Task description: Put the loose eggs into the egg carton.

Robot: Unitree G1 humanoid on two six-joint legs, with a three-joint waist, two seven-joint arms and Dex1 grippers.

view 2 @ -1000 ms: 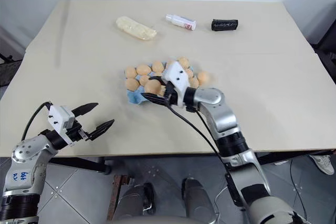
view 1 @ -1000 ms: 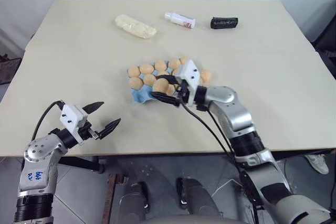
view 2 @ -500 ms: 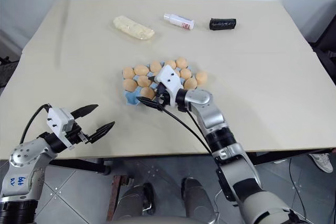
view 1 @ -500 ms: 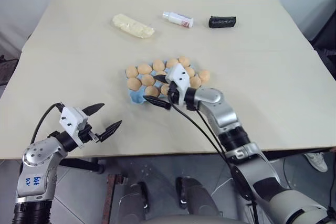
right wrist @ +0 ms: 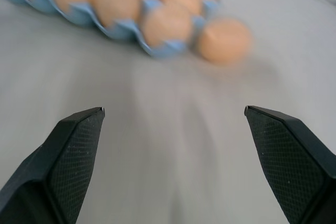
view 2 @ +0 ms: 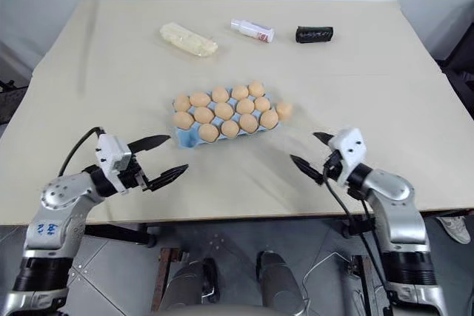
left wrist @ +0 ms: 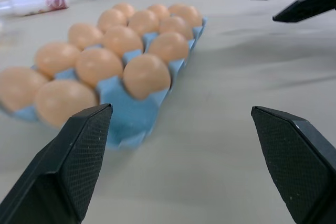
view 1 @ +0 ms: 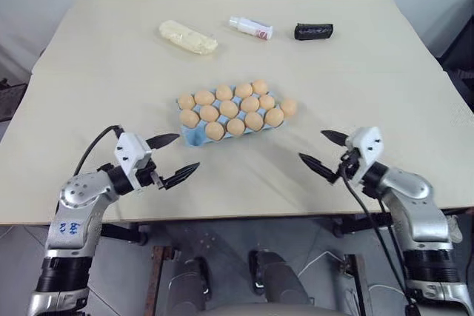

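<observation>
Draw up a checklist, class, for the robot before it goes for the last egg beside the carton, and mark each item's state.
1. Small tan-orange loose egg on the table, touching the light blue moulded egg carton's far-right end: ok.
2. Right hand open, nothing held: ok.
3. Left hand open, nothing held: ok.
4. Free cup at the carton's near-left corner: ok.
5. Path from right hand to egg unobstructed: ok.

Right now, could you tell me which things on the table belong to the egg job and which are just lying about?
Belongs to the job:
- egg carton, cups nearly all filled
- loose egg on the table beside the carton

Lying about:
- pale yellow lumpy oblong
- small white bottle
- black cylinder
</observation>
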